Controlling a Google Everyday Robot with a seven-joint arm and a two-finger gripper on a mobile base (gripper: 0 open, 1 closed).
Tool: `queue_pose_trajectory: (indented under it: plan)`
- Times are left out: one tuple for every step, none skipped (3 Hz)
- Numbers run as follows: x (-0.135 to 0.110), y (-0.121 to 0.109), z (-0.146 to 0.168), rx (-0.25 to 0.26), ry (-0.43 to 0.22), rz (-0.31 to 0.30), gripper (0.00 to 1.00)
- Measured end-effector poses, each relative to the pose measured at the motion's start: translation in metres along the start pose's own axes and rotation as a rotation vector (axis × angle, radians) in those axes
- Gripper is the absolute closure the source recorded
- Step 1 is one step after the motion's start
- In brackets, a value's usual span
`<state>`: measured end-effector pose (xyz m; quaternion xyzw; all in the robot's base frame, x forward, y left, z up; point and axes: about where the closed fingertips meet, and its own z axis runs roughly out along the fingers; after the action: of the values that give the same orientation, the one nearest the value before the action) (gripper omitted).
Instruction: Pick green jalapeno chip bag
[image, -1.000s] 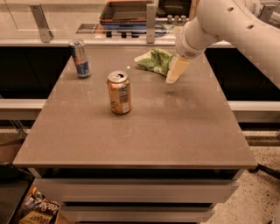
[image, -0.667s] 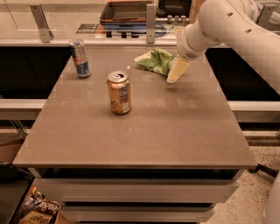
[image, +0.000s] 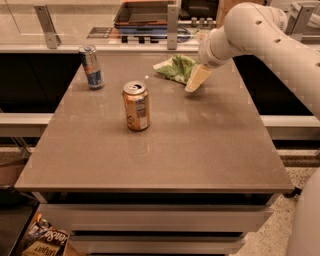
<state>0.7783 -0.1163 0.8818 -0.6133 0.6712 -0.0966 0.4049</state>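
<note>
The green jalapeno chip bag (image: 176, 68) lies crumpled and flat at the far middle of the brown table (image: 165, 145). My gripper (image: 196, 80) hangs from the white arm that reaches in from the upper right. It sits just to the right of the bag, low over the table, its cream fingers (image: 198, 77) pointing down and left. The bag's right edge is partly hidden behind the gripper.
An orange can (image: 136, 106) stands upright near the table's middle left. A blue-silver slim can (image: 91, 67) stands at the far left. A counter with a tray (image: 145, 15) runs behind the table. A printed bag (image: 42, 240) lies on the floor at lower left.
The gripper has shifted slightly to the left, toward the bag. The bag and both cans have not moved.
</note>
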Motion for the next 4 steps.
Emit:
queue_pose_trajectory:
  plan:
    - [-0.0004,0.0015,0.0022,-0.004,0.000,0.000,0.17]
    - [-0.0010,0.0032,0.0046,-0.008,-0.001,-0.001,0.41]
    - [-0.0015,0.0048,0.0069,-0.012,-0.002,-0.001,0.64]
    - [-0.0021,0.0065,0.0094,-0.016,-0.003,-0.002,0.87]
